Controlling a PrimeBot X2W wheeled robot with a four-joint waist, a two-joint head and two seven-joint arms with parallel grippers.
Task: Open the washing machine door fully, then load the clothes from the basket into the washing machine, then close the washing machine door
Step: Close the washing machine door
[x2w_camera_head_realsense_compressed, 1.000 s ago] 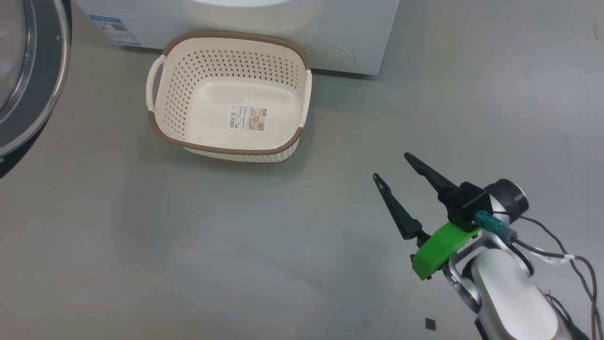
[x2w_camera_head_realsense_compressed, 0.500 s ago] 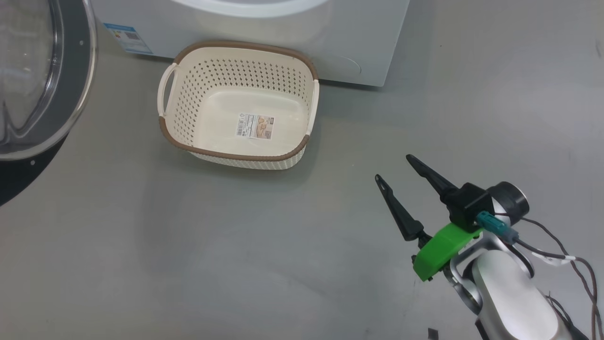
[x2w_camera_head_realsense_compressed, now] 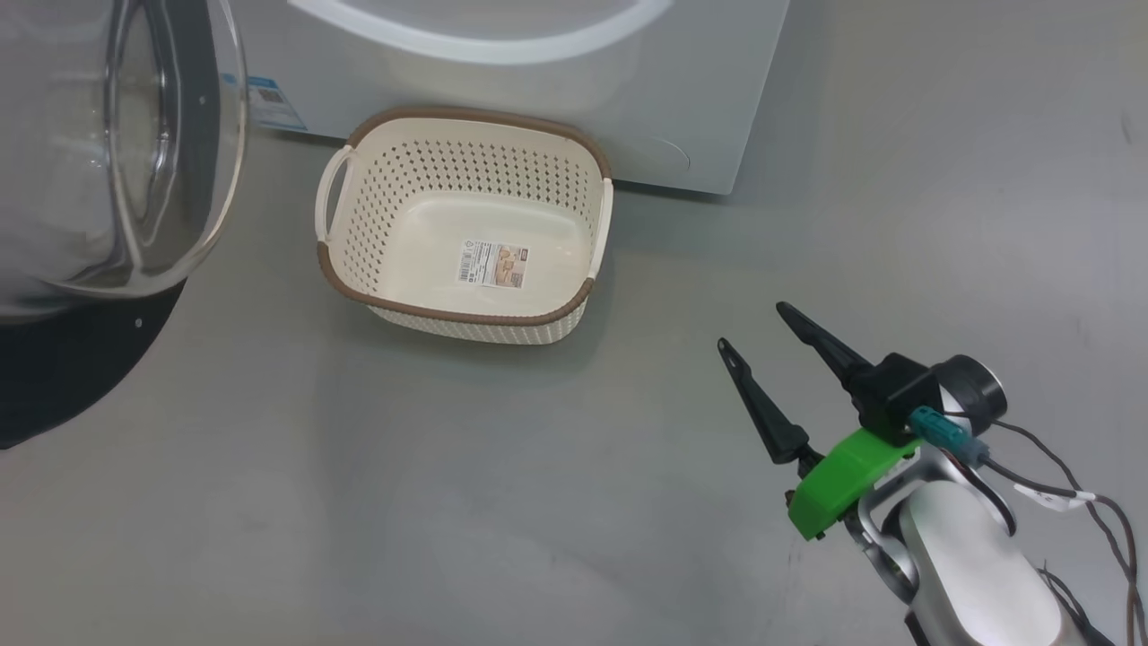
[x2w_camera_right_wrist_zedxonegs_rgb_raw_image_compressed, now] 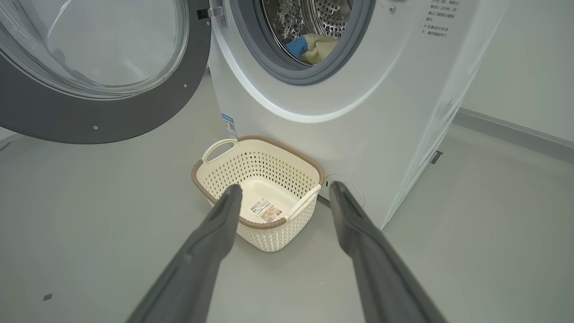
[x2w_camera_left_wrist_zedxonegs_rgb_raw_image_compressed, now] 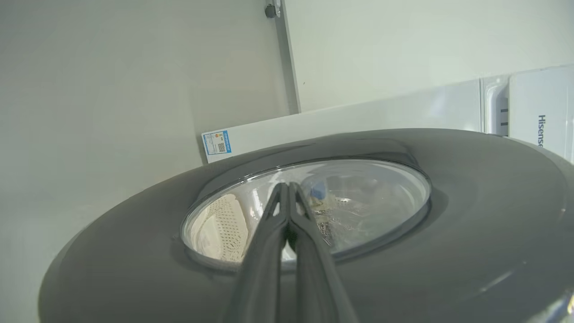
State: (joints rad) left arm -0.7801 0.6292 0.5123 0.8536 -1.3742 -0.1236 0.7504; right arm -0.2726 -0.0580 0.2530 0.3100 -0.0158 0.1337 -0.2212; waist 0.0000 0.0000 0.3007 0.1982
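Two fingers (x2w_camera_left_wrist_zedxonegs_rgb_raw_image_compressed: 269,251) of left gripper (x2w_camera_left_wrist_zedxonegs_rgb_raw_image_compressed: 289,185) pinched together, pointing at washing machine door (x2w_camera_left_wrist_zedxonegs_rgb_raw_image_compressed: 448,233) glass; right gripper (x2w_camera_head_realsense_compressed: 752,326) spread wide. Clothes (x2w_camera_right_wrist_zedxonegs_rgb_raw_image_compressed: 314,45) inside drum (x2w_camera_right_wrist_zedxonegs_rgb_raw_image_compressed: 329,13), basket (x2w_camera_head_realsense_compressed: 466,316) on floor (x2w_camera_head_realsense_compressed: 448,502) beside washing machine (x2w_camera_right_wrist_zedxonegs_rgb_raw_image_compressed: 358,112).

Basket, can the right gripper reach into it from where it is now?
Probably yes: the right gripper is open and aimed toward the basket, with only bare floor between them.

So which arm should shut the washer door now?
Left, I'd say. The left gripper, shut, sits close to the outside of the washing machine door, ready to push. The right gripper is open above the floor, away from it.
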